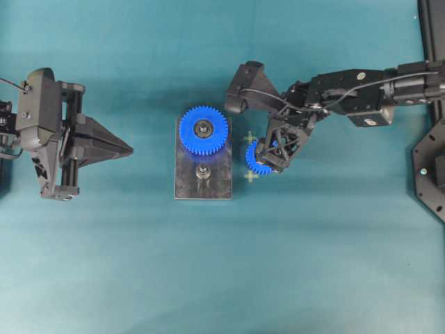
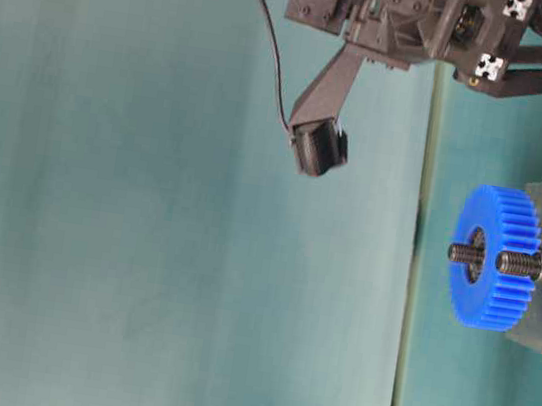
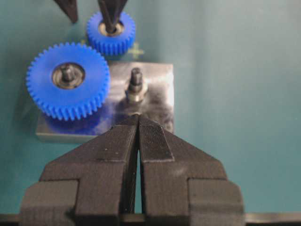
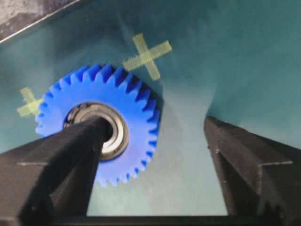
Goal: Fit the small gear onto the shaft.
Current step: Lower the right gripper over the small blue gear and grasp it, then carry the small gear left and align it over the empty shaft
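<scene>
The small gear (image 1: 256, 160) lies flat on the teal table, to the right of the dark plate (image 1: 203, 189). My right gripper (image 1: 275, 156) stands open over it. In the right wrist view one fingertip (image 4: 96, 129) sits in the silver hub of the small gear (image 4: 136, 101), while the other finger (image 4: 221, 141) stands clear of the teeth. The shaft (image 1: 203, 171) rises bare from the plate's near half, also seen from the left wrist as the shaft (image 3: 136, 79). My left gripper (image 1: 127, 148) is shut and empty, pointing at the plate from the left.
A larger blue gear (image 1: 203, 130) sits on its own post at the plate's far half, close beside the shaft. Two pale green cross marks (image 1: 250, 138) flank the small gear on the table. A black frame (image 1: 431, 174) borders the right edge.
</scene>
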You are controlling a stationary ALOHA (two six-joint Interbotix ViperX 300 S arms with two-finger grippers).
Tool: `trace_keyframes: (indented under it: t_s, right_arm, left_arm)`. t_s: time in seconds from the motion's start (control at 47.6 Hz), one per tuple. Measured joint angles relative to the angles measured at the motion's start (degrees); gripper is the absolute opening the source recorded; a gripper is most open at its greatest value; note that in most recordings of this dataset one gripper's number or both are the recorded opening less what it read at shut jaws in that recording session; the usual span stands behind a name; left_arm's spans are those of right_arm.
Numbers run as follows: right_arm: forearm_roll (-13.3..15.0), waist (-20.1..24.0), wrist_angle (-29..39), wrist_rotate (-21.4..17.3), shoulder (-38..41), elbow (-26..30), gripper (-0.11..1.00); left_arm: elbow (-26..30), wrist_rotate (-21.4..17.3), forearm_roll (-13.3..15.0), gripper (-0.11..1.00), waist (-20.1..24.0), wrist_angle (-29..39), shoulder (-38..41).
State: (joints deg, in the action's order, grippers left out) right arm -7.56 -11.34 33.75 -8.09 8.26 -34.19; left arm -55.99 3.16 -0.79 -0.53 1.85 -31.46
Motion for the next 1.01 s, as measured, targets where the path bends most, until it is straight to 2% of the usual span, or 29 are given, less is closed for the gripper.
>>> trace_keyframes:
  t_s: [0.105,0.147,0.505,0.757,1.009]
  right_arm:
    - [0.0,0.4,0.8,0.0,0.4,0.7,0.44]
    - [0.0,0.5,1.4,-0.1,0.4,1.0,0.37]
    - [0.2,1.0,11.3,-0.1,-1.3,5.7,0.37]
    - [-0.4,2.5,17.1,0.0,-2.3,17.5,0.37]
    - [-1.7,3.9,19.6,0.5,4.0,26.4,0.37]
  left_arm:
    - [-0.1,0.0,0.0,0.0,0.0,0.0,0.0]
    - [0.0,0.0,0.0,0.0,0.0,0.0,0.0]
    - [0.0,0.2,0.0,0.0,0.0,0.0,0.0]
    - [0.0,0.4,0.0,0.0,0.0,0.0,0.5]
    - [0.0,0.9,0.0,0.0,0.0,0.0,1.2]
